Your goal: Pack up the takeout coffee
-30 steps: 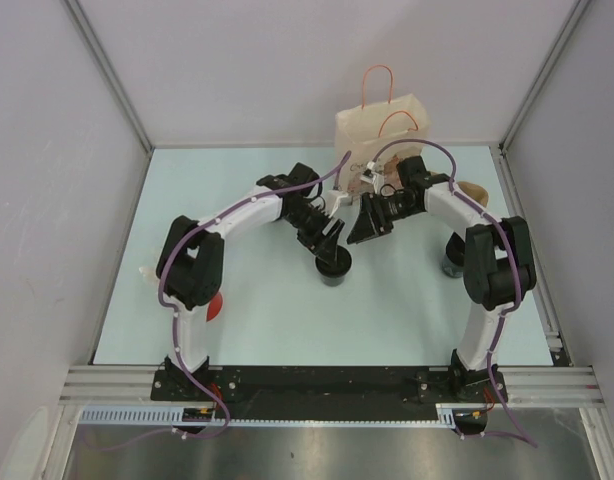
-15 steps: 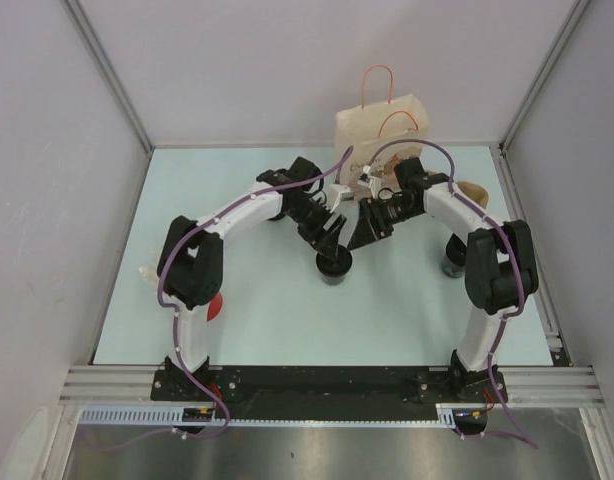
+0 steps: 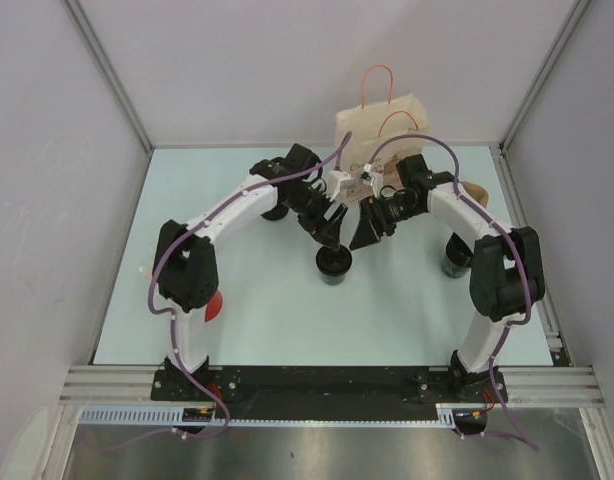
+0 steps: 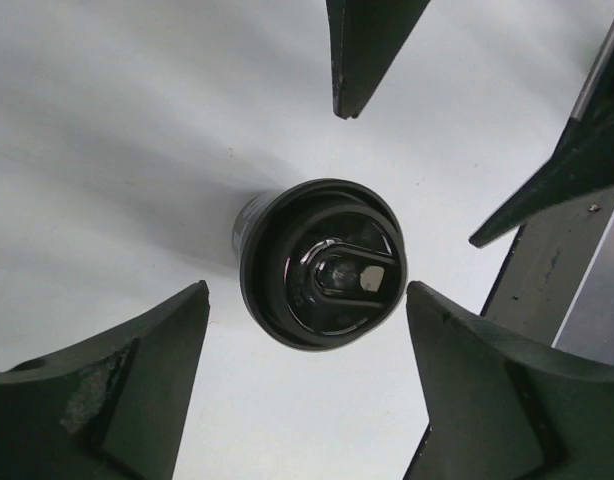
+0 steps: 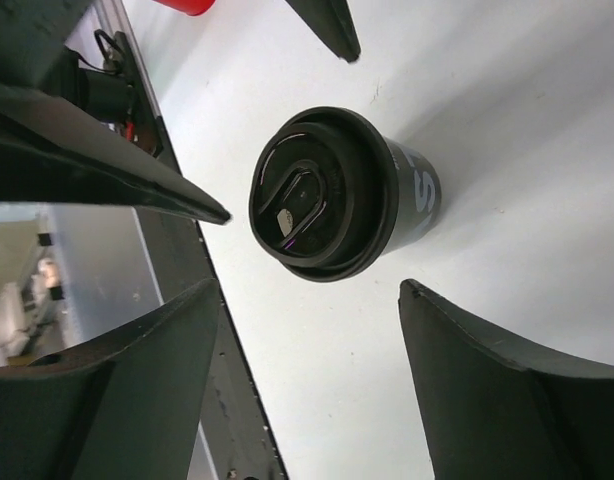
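red object (image 3: pixel 215 306): near left of table (image 3: pixel 287 320) | tan object (image 3: pixel 475 188): far right edge

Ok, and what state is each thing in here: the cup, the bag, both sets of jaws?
Coffee cup: upright on the table, lid on, not held.
Paper bag: standing upright at the back, handles up, cup not in it.
Left jaws: open, spread wide over the cup, touching nothing.
Right jaws: open, over the same cup, touching nothing.
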`<state>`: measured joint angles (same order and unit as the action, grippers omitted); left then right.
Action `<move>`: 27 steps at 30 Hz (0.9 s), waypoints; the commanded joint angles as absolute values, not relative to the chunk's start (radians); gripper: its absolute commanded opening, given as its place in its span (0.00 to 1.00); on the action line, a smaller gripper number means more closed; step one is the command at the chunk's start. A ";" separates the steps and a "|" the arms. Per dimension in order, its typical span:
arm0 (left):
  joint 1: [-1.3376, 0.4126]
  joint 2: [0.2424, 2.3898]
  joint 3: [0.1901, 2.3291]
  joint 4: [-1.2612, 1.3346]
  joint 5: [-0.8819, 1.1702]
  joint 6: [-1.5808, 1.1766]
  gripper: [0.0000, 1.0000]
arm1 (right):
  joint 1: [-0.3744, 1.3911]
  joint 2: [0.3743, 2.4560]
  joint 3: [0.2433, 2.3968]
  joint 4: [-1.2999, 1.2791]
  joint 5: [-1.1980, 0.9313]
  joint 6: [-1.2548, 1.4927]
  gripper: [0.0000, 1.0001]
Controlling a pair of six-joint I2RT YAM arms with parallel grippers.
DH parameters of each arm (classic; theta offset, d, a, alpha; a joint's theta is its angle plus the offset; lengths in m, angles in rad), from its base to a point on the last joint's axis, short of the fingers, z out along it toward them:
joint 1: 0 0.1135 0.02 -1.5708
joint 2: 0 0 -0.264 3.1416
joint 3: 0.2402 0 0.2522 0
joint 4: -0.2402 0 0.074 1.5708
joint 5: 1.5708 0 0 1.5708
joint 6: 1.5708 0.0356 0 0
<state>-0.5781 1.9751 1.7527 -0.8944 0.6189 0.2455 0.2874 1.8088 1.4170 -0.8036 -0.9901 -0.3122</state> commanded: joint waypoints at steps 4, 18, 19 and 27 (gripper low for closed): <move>-0.506 1.793 1.832 -0.913 0.627 0.235 0.89 | 0.282 1.654 1.424 -0.851 -0.925 -0.452 0.86; -0.272 1.470 1.756 -0.861 0.533 0.196 0.99 | 0.359 1.516 1.410 -0.974 -0.830 -0.687 1.00; -0.264 1.457 1.759 -0.886 0.500 0.201 0.99 | 0.380 1.508 1.410 -0.974 -0.769 -0.718 1.00; -0.229 1.375 1.744 -0.986 0.310 0.238 0.99 | 0.618 1.506 1.411 -0.878 -0.454 -0.799 0.99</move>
